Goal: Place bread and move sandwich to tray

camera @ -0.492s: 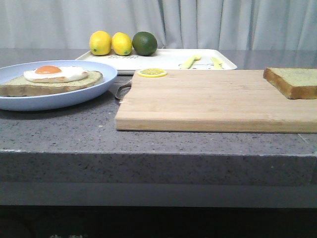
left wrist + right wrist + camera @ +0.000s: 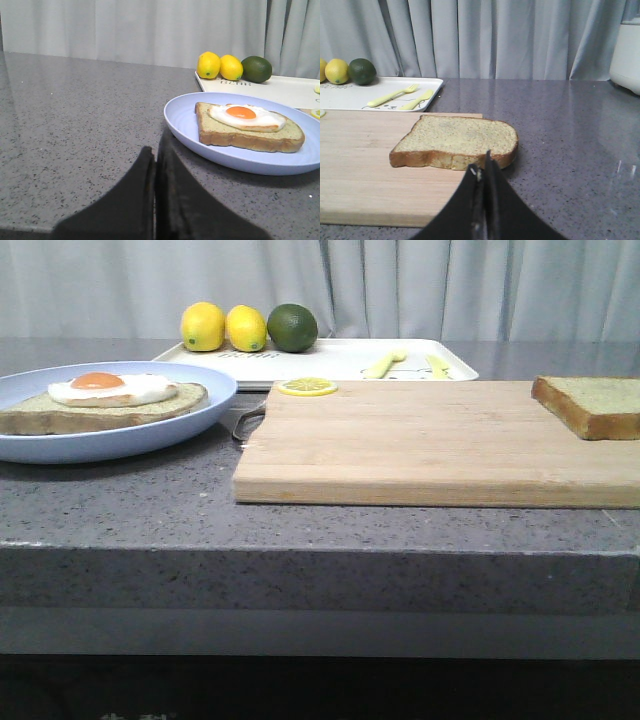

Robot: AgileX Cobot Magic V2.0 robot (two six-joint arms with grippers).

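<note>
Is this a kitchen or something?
Probably a pretend kitchen counter: a wooden cutting board holds a slice of bread, a blue plate carries bread with a fried egg, and lemons sit on a white tray.

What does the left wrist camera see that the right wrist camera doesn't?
Only the left wrist view shows the blue plate with egg-topped bread, the sandwich, beyond the shut left claw. Only the right wrist view shows the loose bread on the wooden cutting board, a yellow fork, and the shut right claw. Both show the tray, a lemon and the lime.
</note>
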